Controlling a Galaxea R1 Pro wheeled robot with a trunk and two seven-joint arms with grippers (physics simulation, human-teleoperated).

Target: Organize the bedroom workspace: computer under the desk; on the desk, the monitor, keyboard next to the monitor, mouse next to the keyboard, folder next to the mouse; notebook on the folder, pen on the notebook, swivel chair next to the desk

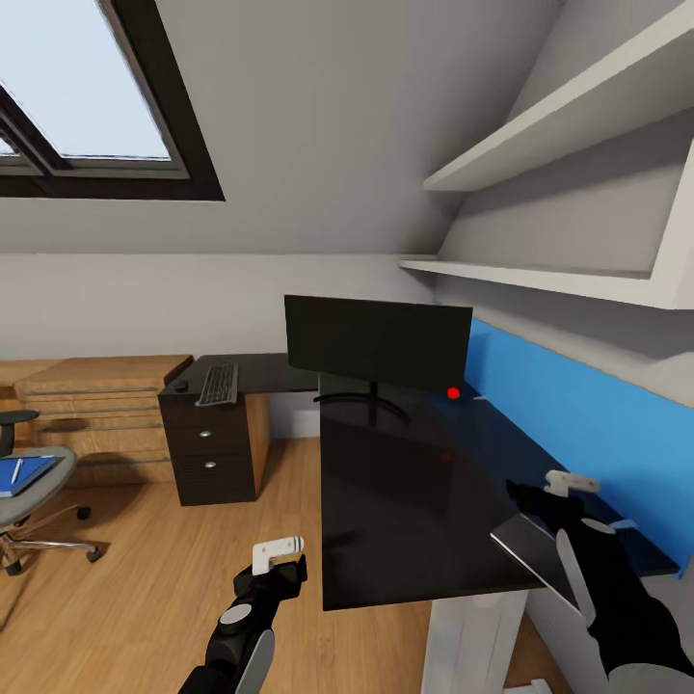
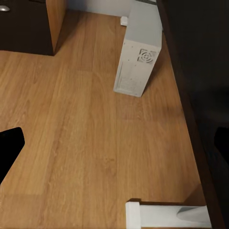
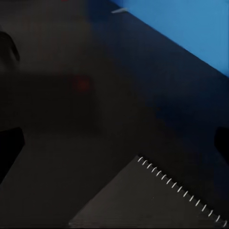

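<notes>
The black monitor (image 1: 376,342) stands on the glossy black desk (image 1: 405,501). Further along its far wing lie the keyboard (image 1: 219,384) and the small black mouse (image 1: 179,386). At the left edge, the grey swivel chair (image 1: 48,461) carries the blue folder (image 1: 23,475), with a thin pale pen (image 1: 16,470) on top. The light-grey notebook (image 1: 532,547) (image 3: 157,202) lies at the desk's near right, under my right arm. My right gripper (image 1: 551,492) (image 3: 114,143) hovers open over the desk. The left gripper (image 1: 280,561) (image 2: 114,143) is open above the floor. The white computer (image 2: 138,57) stands under the desk.
A black two-drawer unit (image 1: 207,448) supports the desk's far wing, with a wooden drawer chest (image 1: 96,405) beside it. A white desk leg (image 2: 164,214) is close to my left gripper. White shelves (image 1: 569,135) hang above the blue back panel (image 1: 578,414). Wooden floor (image 1: 145,569) spreads to the left.
</notes>
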